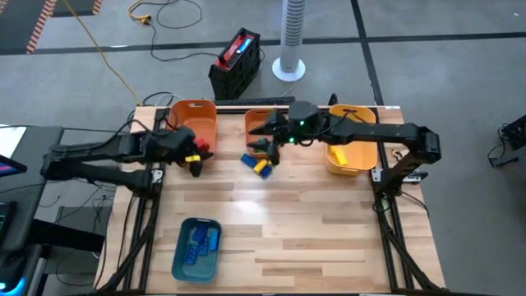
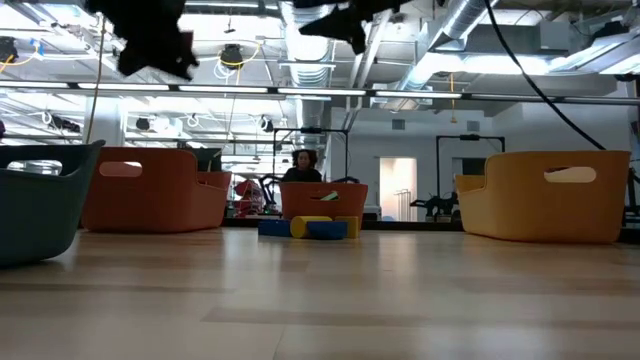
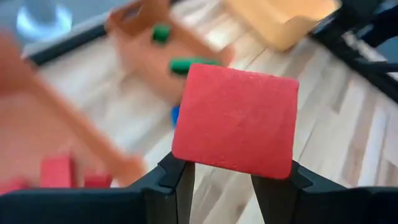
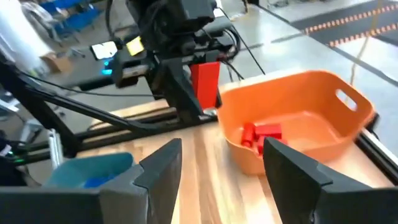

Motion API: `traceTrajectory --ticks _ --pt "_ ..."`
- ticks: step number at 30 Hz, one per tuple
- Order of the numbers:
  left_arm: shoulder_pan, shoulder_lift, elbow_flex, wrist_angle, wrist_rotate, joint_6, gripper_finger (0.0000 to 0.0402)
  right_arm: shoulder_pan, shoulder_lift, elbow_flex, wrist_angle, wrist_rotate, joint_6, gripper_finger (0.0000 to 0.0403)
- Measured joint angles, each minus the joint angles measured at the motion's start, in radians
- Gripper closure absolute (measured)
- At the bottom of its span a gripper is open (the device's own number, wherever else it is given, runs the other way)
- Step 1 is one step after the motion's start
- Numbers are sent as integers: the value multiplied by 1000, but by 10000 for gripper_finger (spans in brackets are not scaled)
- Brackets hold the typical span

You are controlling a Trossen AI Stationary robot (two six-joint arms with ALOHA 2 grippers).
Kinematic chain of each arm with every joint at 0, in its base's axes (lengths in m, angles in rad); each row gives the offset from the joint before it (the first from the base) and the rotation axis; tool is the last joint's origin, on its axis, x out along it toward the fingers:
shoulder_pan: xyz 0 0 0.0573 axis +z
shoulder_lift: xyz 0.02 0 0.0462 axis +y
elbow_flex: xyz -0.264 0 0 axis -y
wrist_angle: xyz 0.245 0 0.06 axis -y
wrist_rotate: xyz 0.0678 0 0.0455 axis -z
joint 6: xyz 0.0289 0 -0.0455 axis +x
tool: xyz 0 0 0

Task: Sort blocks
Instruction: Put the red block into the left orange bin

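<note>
L gripper (image 1: 194,156) is clamped on a red block (image 3: 235,118), held in the air just beside the near rim of the orange bin (image 1: 196,122) at the table's far left; more red blocks (image 4: 261,134) lie inside that bin. R gripper (image 1: 265,148) hangs w/ fingers apart, nothing between them, over the small pile of blue & yellow blocks (image 1: 258,163) – these sit on the table (image 1: 288,230) just in front of the middle orange bin (image 2: 322,200), which holds green blocks (image 3: 186,65). Yellow bin (image 1: 352,144) is to the right of that middle bin; teal bin (image 1: 196,248) w/ blue blocks – well nearer the front, left side.
</note>
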Motion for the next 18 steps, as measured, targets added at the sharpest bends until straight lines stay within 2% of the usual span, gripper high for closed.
traceTrajectory --ticks 7,12,18 --pt "270 7 0 -210 221 -17 275 -7 56 0 -32 1 28 168" --pt "409 64 0 -326 293 21 275 32 95 0 -33 -20 33 168" --pt "529 204 0 -379 373 128 274 66 122 0 -24 -21 30 168"
